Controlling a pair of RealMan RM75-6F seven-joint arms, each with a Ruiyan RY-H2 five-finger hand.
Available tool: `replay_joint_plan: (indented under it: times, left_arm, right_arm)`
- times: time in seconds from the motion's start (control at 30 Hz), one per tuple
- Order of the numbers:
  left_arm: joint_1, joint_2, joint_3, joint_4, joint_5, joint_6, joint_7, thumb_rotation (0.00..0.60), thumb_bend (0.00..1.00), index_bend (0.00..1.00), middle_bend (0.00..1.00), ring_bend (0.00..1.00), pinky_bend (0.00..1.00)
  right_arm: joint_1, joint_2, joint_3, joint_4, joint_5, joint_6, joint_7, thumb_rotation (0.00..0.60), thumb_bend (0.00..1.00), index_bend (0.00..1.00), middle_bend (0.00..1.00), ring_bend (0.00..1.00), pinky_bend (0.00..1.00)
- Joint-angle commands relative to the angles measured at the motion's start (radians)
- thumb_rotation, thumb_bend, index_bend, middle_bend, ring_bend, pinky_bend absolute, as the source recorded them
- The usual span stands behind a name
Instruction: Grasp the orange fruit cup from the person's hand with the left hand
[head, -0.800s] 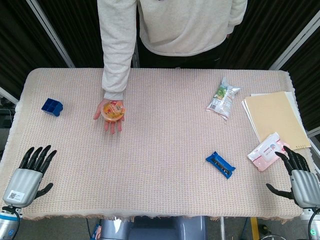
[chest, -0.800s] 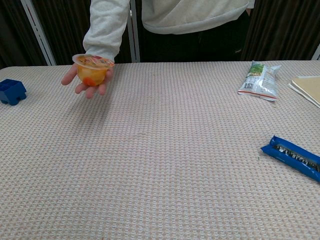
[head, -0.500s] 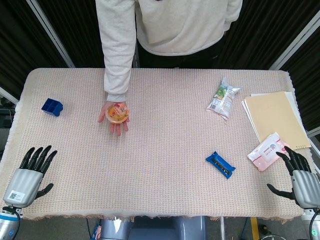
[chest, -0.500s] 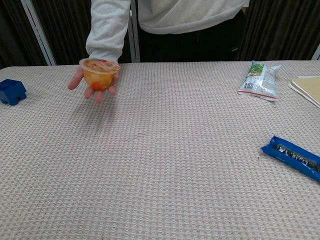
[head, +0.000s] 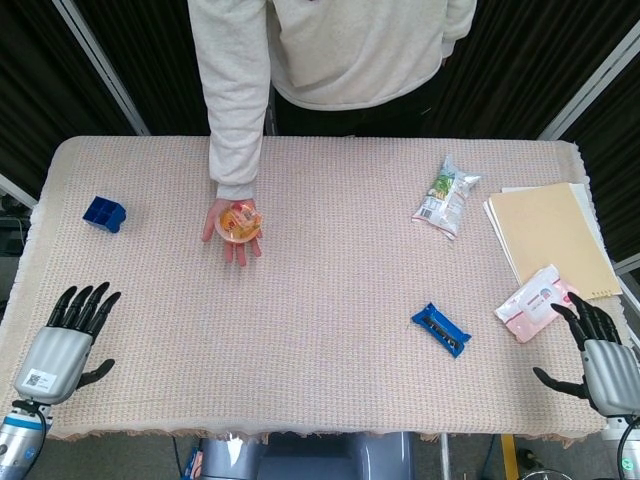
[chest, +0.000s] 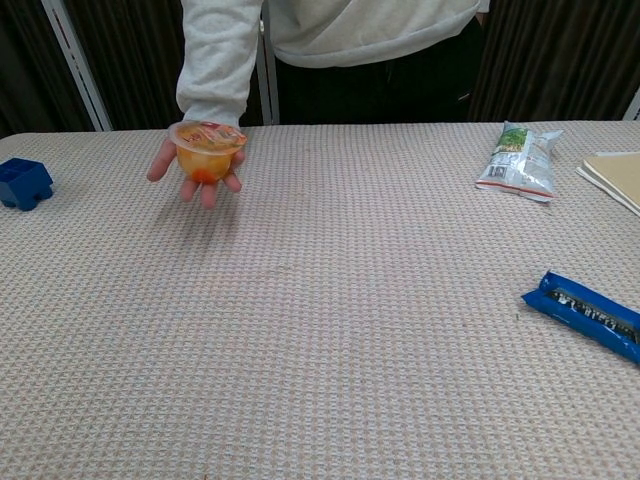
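your cup (chest: 207, 152) sits upright on the person's hand (head: 231, 226), foil lid facing up, orange fruit showing through the clear wall; it is held above the cloth toward the far left part of the table (head: 330, 300), just past the end of the person's sleeve (head: 240, 110). the palm is under it and fingers poke out below its base in the chest view. to its left, well apart, a small blue box (head: 104, 213) stands near the table edge, and you cannot see anything inside its compartments. nothing lies between the cup and your left hand (head: 70, 335), which hovers over the near left corner, holding nothing, fingers spread and pointing away from you. far to the right lie a snack bag (head: 445, 195), a tan folder (head: 552, 238), a blue wrapper (head: 440, 329) and a pink packet (head: 534, 304). your right hand (head: 597, 352) is at the near right corner beside that packet, released too, fingers apart.
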Motion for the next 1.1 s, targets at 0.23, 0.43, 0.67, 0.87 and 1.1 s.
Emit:
replay_joint_plan:
  times: [0.23,0.43,0.67,0.87,1.1]
  left_arm:
    - [-0.214,-0.003,-0.197,-0.152,-0.341,-0.249,0.196,0.600,0.20,0.00,0.00,0.00,0.00]
    - [-0.404,-0.070,-0.327,-0.135,-0.682,-0.349,0.383,0.600,0.20,0.00,0.00,0.00,0.00]
    - [-0.685,-0.207,-0.409,-0.028,-1.122,-0.294,0.664,0.600,0.21,0.00,0.00,0.00,0.00]
    - [-0.848,-0.339,-0.443,0.125,-1.323,-0.233,0.762,0.600,0.21,0.01,0.00,0.00,0.03]
    - [-0.942,-0.432,-0.447,0.273,-1.380,-0.228,0.799,0.600,0.22,0.08,0.00,0.00,0.07]
  right_arm:
    - [0.003,0.005,-0.002,0.000,-0.002,-0.010,0.014,0.600,0.07,0.14,0.00,0.00,0.00]
    - [0.004,0.008,-0.001,-0.002,0.008,-0.017,0.023,0.600,0.07,0.14,0.00,0.00,0.00]
    - [0.008,0.017,0.000,-0.011,0.024,-0.037,0.040,0.600,0.07,0.14,0.00,0.00,0.00]
    - [0.011,0.023,0.000,-0.007,0.030,-0.049,0.058,0.600,0.07,0.14,0.00,0.00,0.00]
    - [0.015,0.032,0.004,-0.008,0.049,-0.068,0.088,0.600,0.07,0.14,0.00,0.00,0.00]
